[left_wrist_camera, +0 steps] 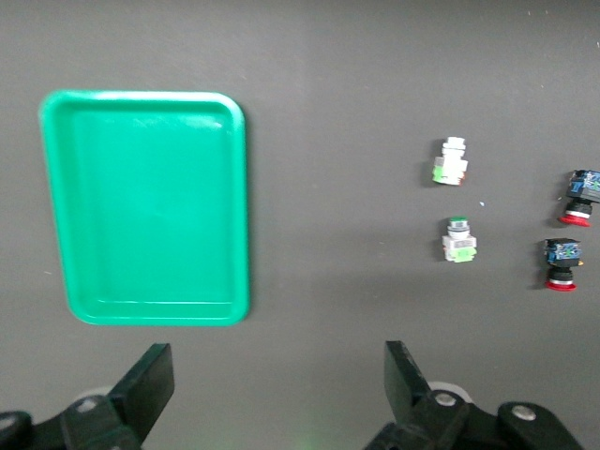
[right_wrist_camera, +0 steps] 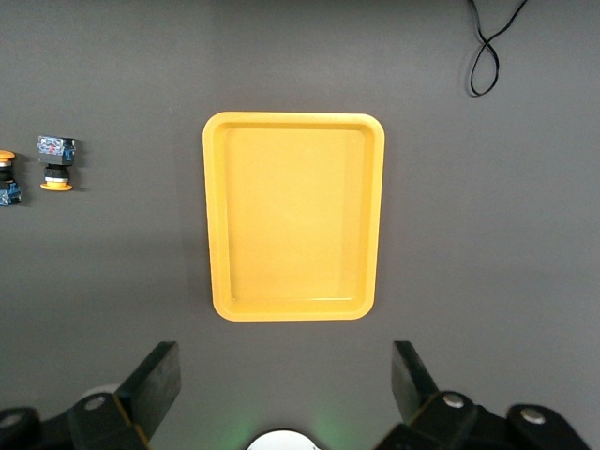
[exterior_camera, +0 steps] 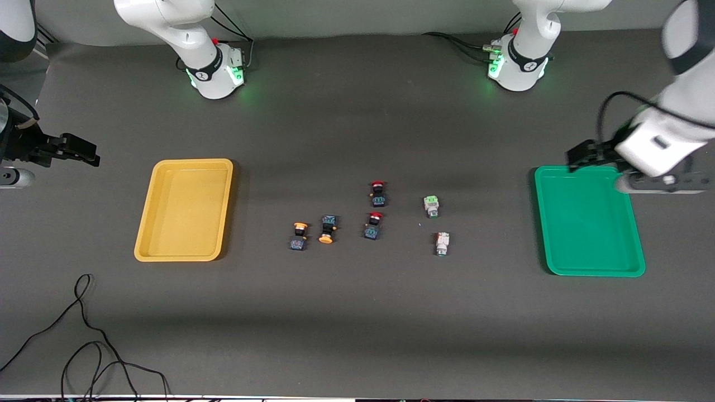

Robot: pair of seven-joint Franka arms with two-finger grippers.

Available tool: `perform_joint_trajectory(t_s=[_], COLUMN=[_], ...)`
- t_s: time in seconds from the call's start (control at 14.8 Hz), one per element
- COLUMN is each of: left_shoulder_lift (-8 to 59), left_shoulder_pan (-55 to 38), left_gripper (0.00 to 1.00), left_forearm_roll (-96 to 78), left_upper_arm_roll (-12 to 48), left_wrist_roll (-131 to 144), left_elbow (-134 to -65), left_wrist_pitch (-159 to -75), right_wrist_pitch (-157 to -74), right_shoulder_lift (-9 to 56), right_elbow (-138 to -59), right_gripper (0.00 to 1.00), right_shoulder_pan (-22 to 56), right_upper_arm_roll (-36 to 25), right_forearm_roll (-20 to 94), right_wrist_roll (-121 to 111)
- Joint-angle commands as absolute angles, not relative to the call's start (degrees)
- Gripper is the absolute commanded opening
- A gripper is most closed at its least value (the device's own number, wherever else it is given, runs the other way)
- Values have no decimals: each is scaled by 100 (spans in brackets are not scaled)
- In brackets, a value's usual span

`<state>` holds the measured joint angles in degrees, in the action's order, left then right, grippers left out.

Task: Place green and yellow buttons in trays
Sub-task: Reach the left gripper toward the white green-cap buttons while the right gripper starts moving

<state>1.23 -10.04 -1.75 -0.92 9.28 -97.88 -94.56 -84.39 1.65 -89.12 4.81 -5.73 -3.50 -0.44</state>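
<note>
- While the right arm is hanging idle at its end of the table, the right gripper is hovering over bare table past the right arm's end of the yellow tray, its fingers spread wide and holding nothing.
- One yellow tray is lying empty toward the right arm's end.
- Two orange-capped buttons are sitting side by side mid-table: one and another, apart from each other.
- Two red-capped switches are sitting just beside them, one farther from the front camera than the other.
- Two white-and-green buttons are lying next, one farther from the camera than the other.
- One green tray is lying empty toward the left arm's end.
- The left gripper is hovering over that tray's rim, fingers wide apart and empty.
</note>
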Motion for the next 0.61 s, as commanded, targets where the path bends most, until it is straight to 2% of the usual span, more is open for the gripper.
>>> perform_joint_trajectory(t_s=[0.0, 0.34, 0.54], left_shoulder_lift=[44, 193, 474], left_shoulder_pan=[-1632, -3100, -3533], left_gripper=[99, 99, 99], left_forearm_roll=[-193, -176, -150], left_upper_arm_roll=[26, 35, 35], left_wrist_roll=[1887, 3582, 4252], left_elbow=[-10194, -10450, -10441], left_wrist_pitch=[-9807, -10555, -10827], right_wrist_pitch=[-8350, -8350, -8350], right_shoulder_lift=[220, 220, 220], right_elbow=[-8771, -8737, -8745], right_gripper=[100, 100, 100], right_shoulder_pan=[466, 483, 475], right_upper_arm_roll=[-571, -545, -571], right_forearm_roll=[-352, -360, -134], right_wrist_roll=[-132, -44, -27])
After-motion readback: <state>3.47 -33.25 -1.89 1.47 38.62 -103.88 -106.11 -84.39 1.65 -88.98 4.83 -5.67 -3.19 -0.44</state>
